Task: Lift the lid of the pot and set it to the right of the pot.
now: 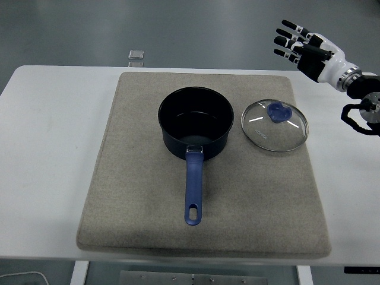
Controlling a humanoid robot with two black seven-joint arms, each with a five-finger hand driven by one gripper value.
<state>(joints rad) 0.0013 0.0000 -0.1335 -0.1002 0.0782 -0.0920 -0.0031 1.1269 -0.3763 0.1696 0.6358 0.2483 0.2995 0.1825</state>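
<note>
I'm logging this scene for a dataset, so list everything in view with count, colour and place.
pot: one, dark blue with a blue handle pointing toward the near edge, uncovered, centre of the mat
lid: one, clear glass with a blue knob, flat on the mat just right of the pot
mat: one, grey-beige, covers most of the table
table: one, white
small object: one, grey, beyond the table's far edge, too small to identify
right hand: one, black and white, fingers spread, holding nothing, raised at the upper right beyond the lid
</note>
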